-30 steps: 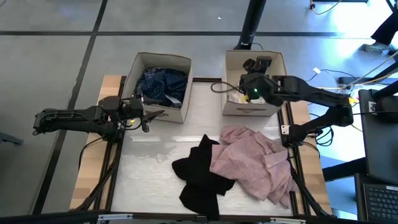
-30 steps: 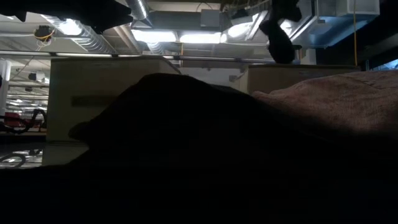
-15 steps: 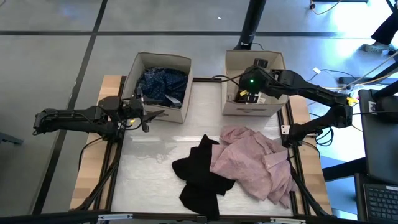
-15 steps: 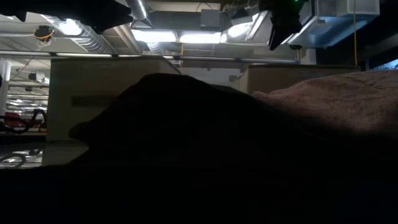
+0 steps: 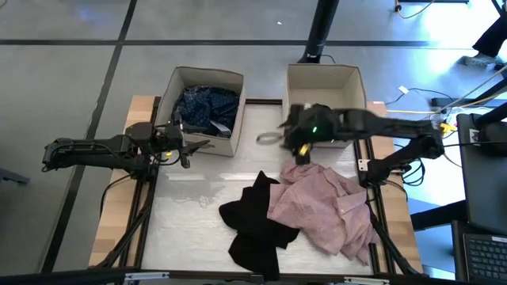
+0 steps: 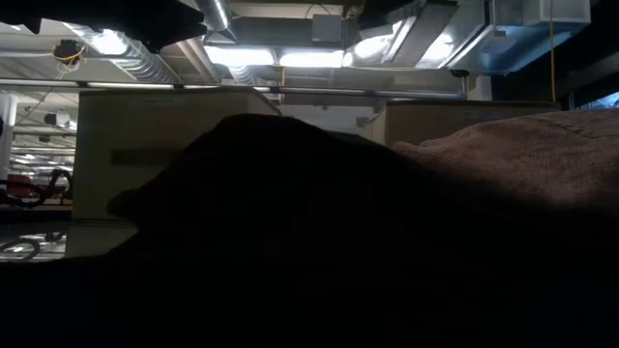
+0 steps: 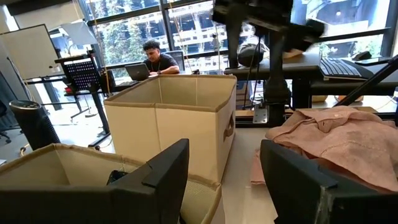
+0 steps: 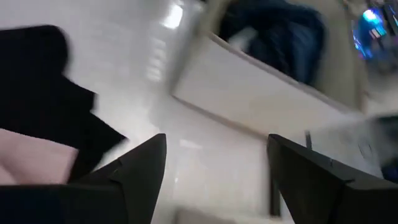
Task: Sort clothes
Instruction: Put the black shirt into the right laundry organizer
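Observation:
A pale pink shirt point(image 5: 325, 204) lies crumpled on the table's near right. A black garment point(image 5: 255, 224) lies against its left side. Navy dotted clothes point(image 5: 207, 105) fill the left beige box point(image 5: 230, 141). My right gripper point(image 5: 268, 138) hangs open above the table between the two boxes, pointing toward the table's left. Its wrist view shows nothing between the fingers of my right gripper point(image 8: 216, 140). My left gripper point(image 5: 192, 147) waits open beside the left box's near left corner; in its own wrist view my left gripper point(image 7: 224, 149) is also empty.
The right beige box point(image 5: 325, 101) stands at the far right; the left wrist view shows its side point(image 7: 186, 124). Bare white tabletop point(image 5: 190, 198) lies left of the black garment. In the low view the black garment point(image 6: 271, 203) blocks most of the sight. A person point(image 7: 155, 59) sits in the room beyond.
My right gripper has swung from above the right box toward the table's left edge and a little nearer. It has passed out over the box's left wall to the gap between the boxes. It has also left the top of the low view. The clothes on the table have stayed put.

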